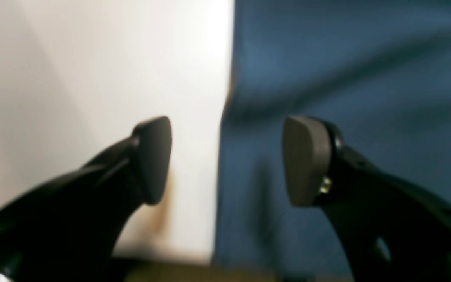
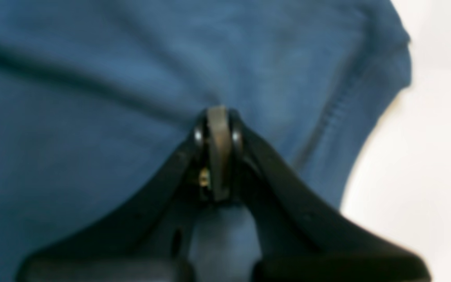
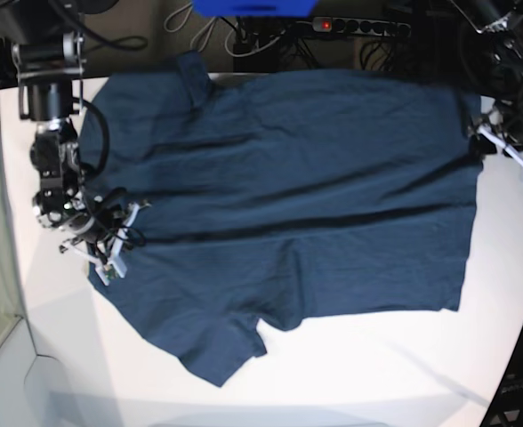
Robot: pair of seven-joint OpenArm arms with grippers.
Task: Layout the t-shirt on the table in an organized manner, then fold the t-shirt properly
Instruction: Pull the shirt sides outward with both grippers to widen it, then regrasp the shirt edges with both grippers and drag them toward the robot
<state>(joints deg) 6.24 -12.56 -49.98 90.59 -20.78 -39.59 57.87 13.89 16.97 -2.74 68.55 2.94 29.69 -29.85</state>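
- Right wrist view alone shows the right gripper (image 2: 218, 117) clamped on the t-shirt (image 2: 92, 137).
- Left gripper (image 1: 225, 160) gapes over the shirt's edge.
- White table (image 3: 350, 365); cables (image 3: 244, 40) behind.

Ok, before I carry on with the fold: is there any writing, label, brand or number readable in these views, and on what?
None can be read.
Dark navy-blue cloth t-shirt: plain, no print; no neck label shows.
Smooth white table: bare, no markings.
Black left gripper and black right gripper: blurred, no lettering visible.
Dark clutter beyond the table's far edge: too small to show any text.
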